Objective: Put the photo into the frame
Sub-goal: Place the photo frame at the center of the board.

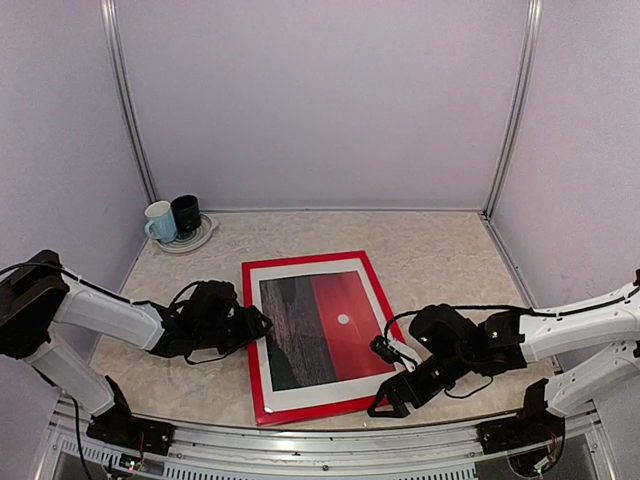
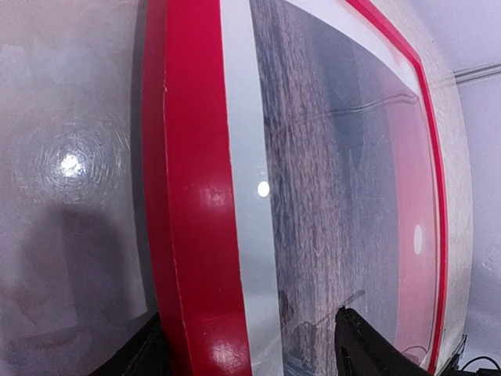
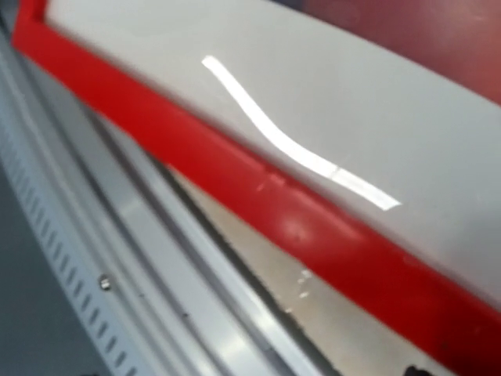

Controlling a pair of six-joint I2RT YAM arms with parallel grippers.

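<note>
The red frame [image 1: 305,262] lies flat on the table in the top view. The photo [image 1: 325,325] lies face up inside it, red sunset half to the right, dark sea to the left, with a white margin all round. My left gripper [image 1: 258,328] is open at the frame's left rail. In the left wrist view the red rail [image 2: 196,235] runs between its two dark fingers [image 2: 368,348]. My right gripper [image 1: 383,378] is open and empty at the frame's near right corner. Its wrist view shows the red near rail [image 3: 313,227], the white margin [image 3: 313,94] and the table's metal front rail, blurred.
A pale blue mug [image 1: 160,222] and a black mug [image 1: 186,214] stand on a plate [image 1: 203,238] in the far left corner. The metal front rail of the table [image 3: 156,258] runs just below the frame's near edge. Walls enclose three sides.
</note>
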